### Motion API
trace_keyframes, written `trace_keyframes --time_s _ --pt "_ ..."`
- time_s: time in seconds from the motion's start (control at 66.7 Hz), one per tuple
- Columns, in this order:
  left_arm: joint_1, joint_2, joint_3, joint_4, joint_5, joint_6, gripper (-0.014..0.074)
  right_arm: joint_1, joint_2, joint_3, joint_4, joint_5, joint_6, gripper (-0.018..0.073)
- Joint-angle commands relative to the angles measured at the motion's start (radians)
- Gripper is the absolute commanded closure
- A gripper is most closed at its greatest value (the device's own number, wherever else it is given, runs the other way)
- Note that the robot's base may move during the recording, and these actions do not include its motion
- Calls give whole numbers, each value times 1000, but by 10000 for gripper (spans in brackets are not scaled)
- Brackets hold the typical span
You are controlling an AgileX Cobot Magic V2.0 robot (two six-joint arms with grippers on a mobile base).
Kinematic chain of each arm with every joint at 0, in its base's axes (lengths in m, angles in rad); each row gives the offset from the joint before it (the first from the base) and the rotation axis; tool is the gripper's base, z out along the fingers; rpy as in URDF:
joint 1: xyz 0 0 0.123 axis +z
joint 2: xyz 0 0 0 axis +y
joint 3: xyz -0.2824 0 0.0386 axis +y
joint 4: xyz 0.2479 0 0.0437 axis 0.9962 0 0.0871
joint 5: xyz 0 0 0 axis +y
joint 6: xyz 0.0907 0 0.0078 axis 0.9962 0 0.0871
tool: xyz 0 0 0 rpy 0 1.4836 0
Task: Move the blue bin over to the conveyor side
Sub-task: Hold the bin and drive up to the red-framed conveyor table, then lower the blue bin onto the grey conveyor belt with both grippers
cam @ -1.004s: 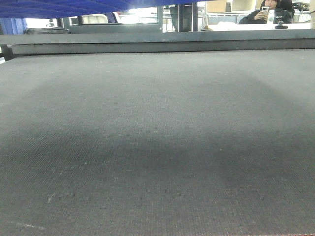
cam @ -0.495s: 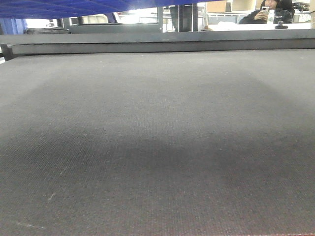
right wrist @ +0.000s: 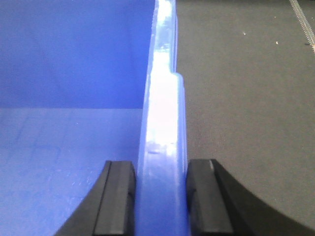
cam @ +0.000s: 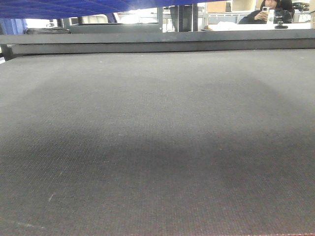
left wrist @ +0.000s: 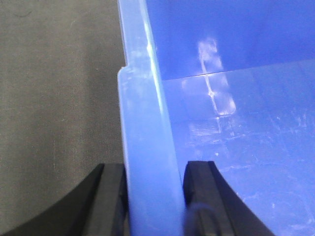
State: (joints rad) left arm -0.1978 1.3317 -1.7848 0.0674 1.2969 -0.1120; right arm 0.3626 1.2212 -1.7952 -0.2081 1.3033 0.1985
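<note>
My left gripper [left wrist: 155, 196] is clamped on the bin [left wrist: 236, 147]. One finger [left wrist: 110, 196] sits outside its rim and the other inside, both pressed against the pale edge. My right gripper [right wrist: 161, 196] grasps the opposite rim the same way, with the bin's blue inside on one side of it and the belt [right wrist: 246, 123] on the other. From the front, only the bin's underside shows at the top edge, raised clear of the belt. The belt spreads wide beneath the bin and carries a soft dark shadow [cam: 147, 157]. Far beyond the bin, a person [cam: 270, 12] holds up a phone [cam: 266, 9].
</note>
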Motion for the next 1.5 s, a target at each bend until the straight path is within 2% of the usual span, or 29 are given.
trace_keyframes --time_s 0.0,0.195,0.39,0.63,0.914,0.959,1.034,1.139,1.154,1.169,1.214,1.319,1.484 --pt "-16 -10 -22 -18 -130 14 613 -1 -5 -19 11 -182 -7 638" --pt "-16 78 -22 97 -150 14 613 -1 84 -19 11 -188 -7 638" --pt "-2 185 -22 99 -208 14 613 -1 238 -19 11 -211 -7 638" --pt "5 300 -22 121 -214 14 613 -5 452 -17 11 -211 -7 638" --pt "5 397 -22 121 -214 14 607 -29 584 -17 11 -220 -7 629" --pt "5 402 -22 122 -214 14 587 -31 587 -17 11 -220 -7 594" --pt "5 402 -22 132 -214 14 491 -43 587 -17 11 -229 -7 461" --pt "5 402 -22 149 -213 14 271 -57 585 -17 11 -238 -7 132" --pt "5 402 -22 149 -213 14 242 -59 585 -17 11 -238 -7 112" --pt "5 402 -22 149 -213 14 213 -62 583 -17 11 -238 -7 54" --pt "5 400 -22 146 -211 14 120 -62 580 -17 11 -238 -4 -18" --pt "5 382 -22 123 -209 14 12 -63 551 -17 28 -232 1 -1" --pt "5 289 -22 114 -202 14 6 -64 472 -19 129 -224 1 0"
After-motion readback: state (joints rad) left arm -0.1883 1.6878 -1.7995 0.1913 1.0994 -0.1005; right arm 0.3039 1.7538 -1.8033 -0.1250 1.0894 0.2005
